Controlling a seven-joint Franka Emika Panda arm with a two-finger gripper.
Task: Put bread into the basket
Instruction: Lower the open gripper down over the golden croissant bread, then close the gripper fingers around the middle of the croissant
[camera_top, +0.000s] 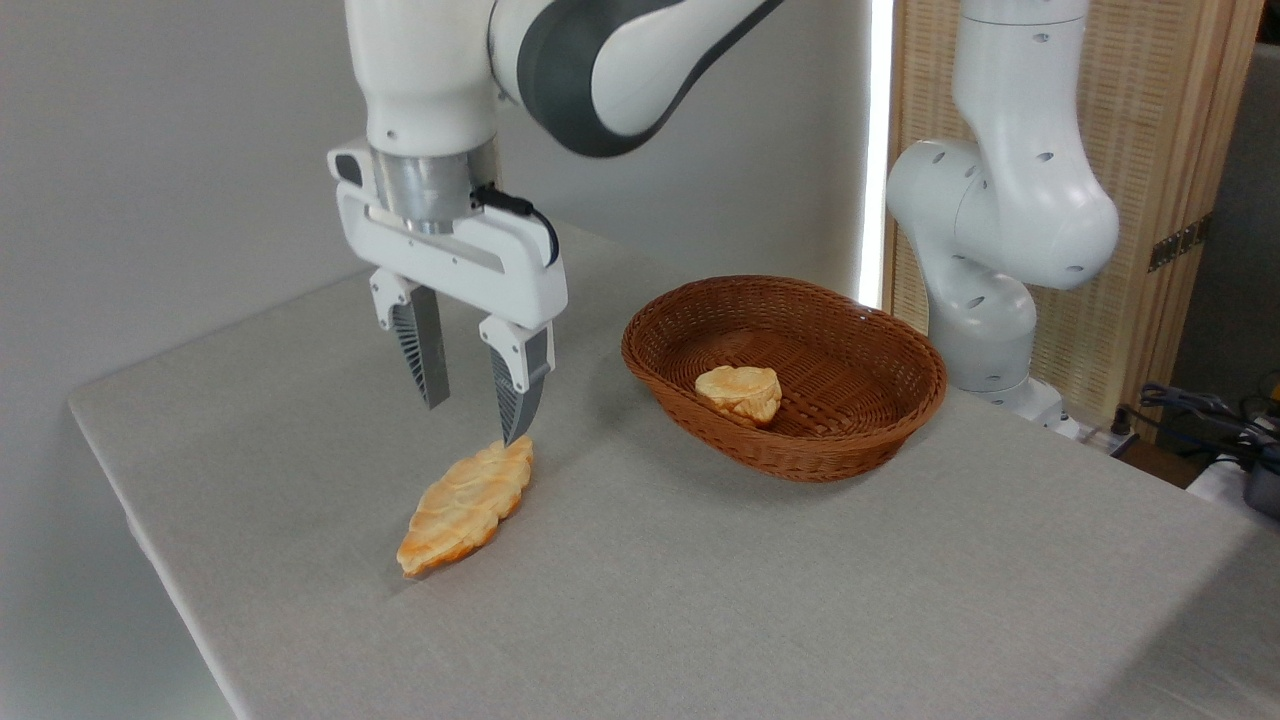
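**End effector spread above the long bread; one piece in basket, one on bench**

You have one white two-finger end effector (470, 422), fingers spread apart and pointing down, holding nothing. Its right fingertip sits just over the far pointed end of the long, flat, leaf-shaped golden-orange bread (465, 506); whether they touch, you cannot tell. That bread lies flat on the grey cloth-covered bench (760, 600), left of the one oval reddish-brown woven wicker basket (880, 420) and apart from it. Bread count: two. The second, a small chunky pale-golden bread piece (740, 392), rests inside the basket.
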